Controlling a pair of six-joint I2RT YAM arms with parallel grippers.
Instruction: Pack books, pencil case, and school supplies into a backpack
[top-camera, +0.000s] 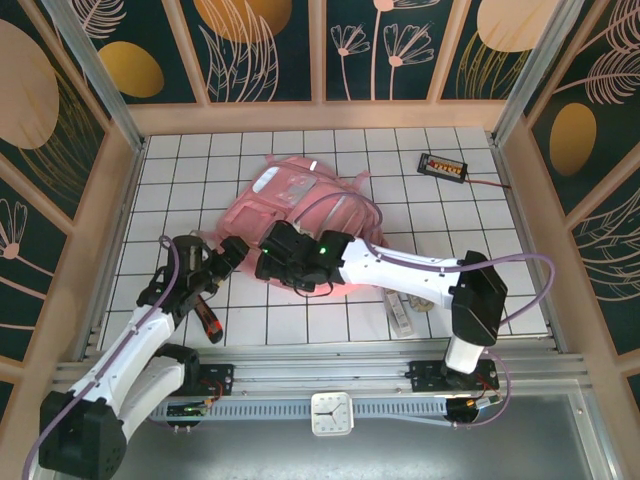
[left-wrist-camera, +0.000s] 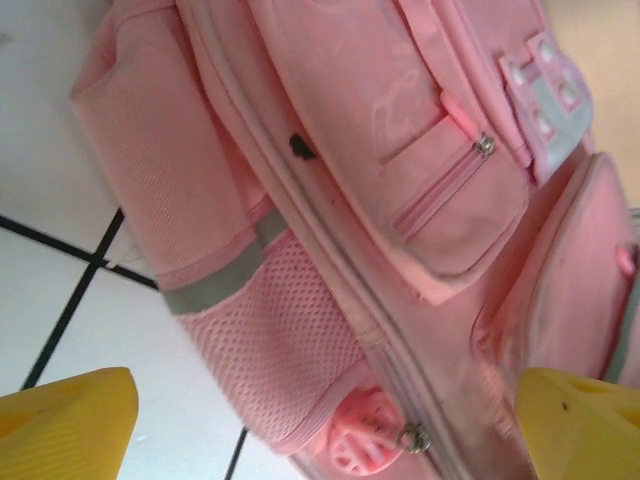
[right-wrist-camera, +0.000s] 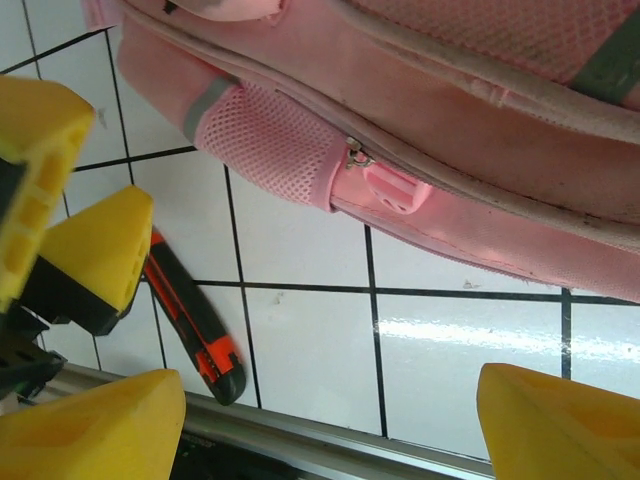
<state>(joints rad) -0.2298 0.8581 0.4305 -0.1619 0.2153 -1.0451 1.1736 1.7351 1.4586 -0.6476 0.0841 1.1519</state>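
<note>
The pink backpack (top-camera: 300, 195) lies flat mid-table, its main zip closed. In the left wrist view the backpack (left-wrist-camera: 400, 150) is close ahead and its round pink zipper pull (left-wrist-camera: 365, 432) sits between my wide-apart yellow fingertips (left-wrist-camera: 65, 420). My left gripper (top-camera: 238, 255) is open at the bag's near-left corner. My right gripper (top-camera: 270, 262) hangs just beside it, open over bare tile, with the zipper pull (right-wrist-camera: 395, 188) and mesh side pocket (right-wrist-camera: 270, 140) ahead. A whitish ruler-like bar (top-camera: 400, 312) lies near the right arm. The books and pencil case are out of view.
A red-and-black utility knife (top-camera: 205, 320) lies near the front rail, also seen as the knife (right-wrist-camera: 190, 320) by the left gripper's yellow fingers (right-wrist-camera: 100, 250). A small black box with orange marks (top-camera: 443, 166) sits at the back right. Wooden walls enclose the tiled table.
</note>
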